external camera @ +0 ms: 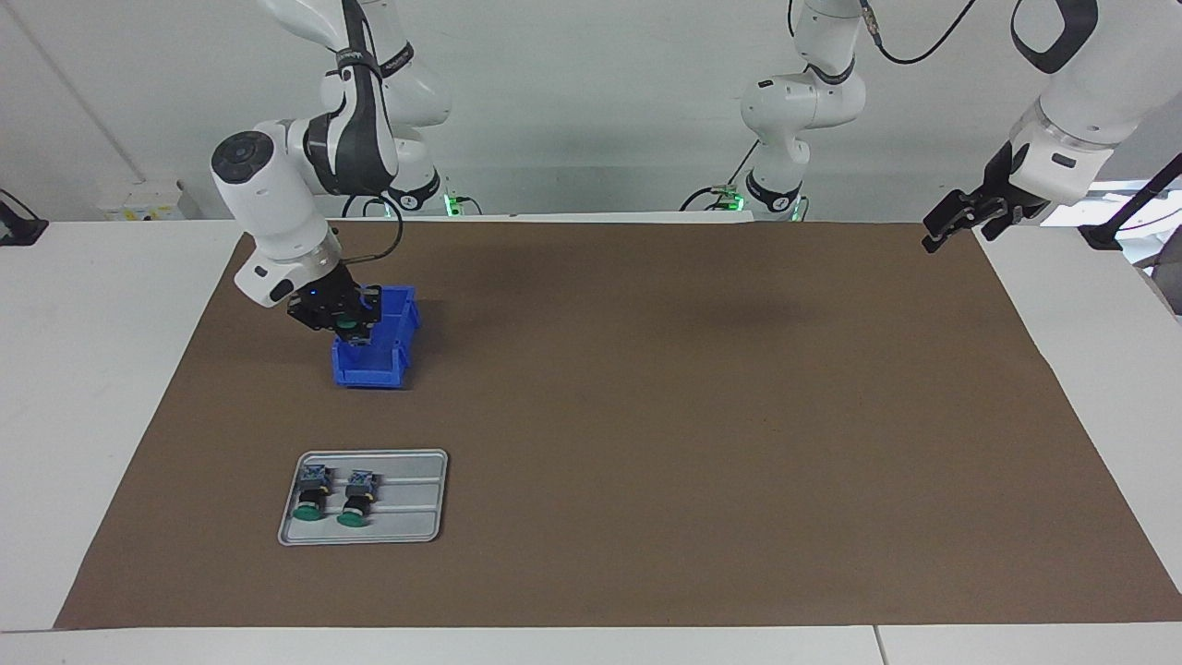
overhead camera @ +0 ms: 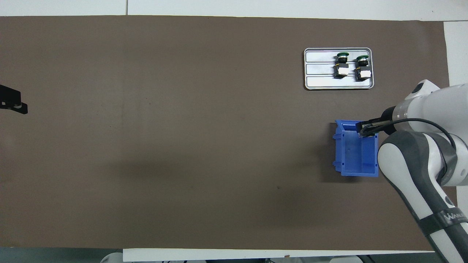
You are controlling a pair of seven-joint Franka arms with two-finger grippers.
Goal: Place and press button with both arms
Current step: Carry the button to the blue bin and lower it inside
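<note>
right gripper point(external camera: 343, 323): closing tight on a green-capped button point(external camera: 344, 324), and hanging over the blue bin point(external camera: 383, 356); the green cap is peeking out between its black fingers in the facing view. in the overhead view the same gripper point(overhead camera: 366, 130) is sitting over the bin's point(overhead camera: 353, 155) edge that faces the tray, at about 12 o'clock of the bin.

held button: sitting up in the air in the right gripper's grip, above the bin and not resting on the mat.

left gripper point(external camera: 960, 220): waiting in the air over the mat's edge at the left arm's end of the table, at about 3 o'clock in the facing view, its fingers standing wide and holding nothing. only its black tip point(overhead camera: 12, 103) is showing at 9 o'clock in the overhead view.

tray point(external camera: 420, 522): a grey metal tray lying on the brown mat point(external camera: 693, 416), farther from the robots than the bin, at about 7 o'clock in the facing view.

buttons on tray: two more green-capped buttons point(external camera: 312, 492) point(external camera: 356, 498) lying on their sides, side by side, in the tray's half toward the right arm's end, caps pointing away from the robots.

bin: standing open-topped on the mat toward the right arm's end, between the right arm's base and the tray.
</note>
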